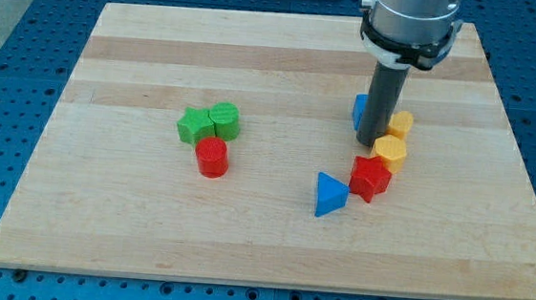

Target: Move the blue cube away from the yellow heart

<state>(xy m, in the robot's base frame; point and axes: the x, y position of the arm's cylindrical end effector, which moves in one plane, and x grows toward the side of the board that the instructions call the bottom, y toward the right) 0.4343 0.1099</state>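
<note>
Pushing from here, you risk dragging a yellow block along: my tip [373, 142] has no jaws, only a bare rod end, and it stands wedged between the blue cube [358, 110], mostly hidden behind the rod at its left, and the yellow heart [401, 122] at its right. The yellow hexagon [390, 152] and red block [370, 177] crowd just below.

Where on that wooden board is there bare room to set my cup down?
The view's left edge beside the green blocks is bare, as is the top-left. It's crowded at right, where my tip stands among the blue cube, yellow blocks and red block.
</note>
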